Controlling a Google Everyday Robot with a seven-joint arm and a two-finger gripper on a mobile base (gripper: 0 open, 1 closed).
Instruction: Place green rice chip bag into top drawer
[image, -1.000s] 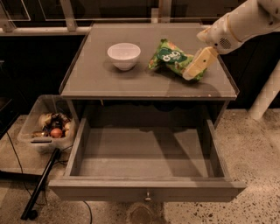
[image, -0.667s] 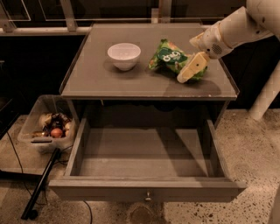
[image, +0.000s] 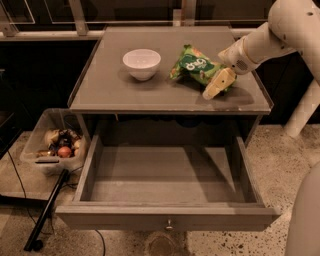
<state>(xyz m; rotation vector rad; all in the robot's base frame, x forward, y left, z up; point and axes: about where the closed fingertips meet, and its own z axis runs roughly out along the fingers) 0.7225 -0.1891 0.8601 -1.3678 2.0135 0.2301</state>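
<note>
In the camera view, my gripper (image: 218, 85) sits at the right edge of the green bag (image: 195, 67), upper right on the tabletop (image: 110, 90); I cannot tell whether it has hold, so the crinkly bag may slip short of the open drawer (image: 165, 217) below.

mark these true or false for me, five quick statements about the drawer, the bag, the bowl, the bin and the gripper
1. The top drawer is pulled open with nothing in it. True.
2. The green rice chip bag lies inside the drawer. False: it lies on the tabletop.
3. The gripper is at the bag's right end, above the tabletop. True.
4. The white bowl stands to the right of the bag. False: it stands to the bag's left, apart from it.
5. The clear plastic bin sits on the tabletop. False: it sits low down, left of the open drawer, with small items in it.
</note>
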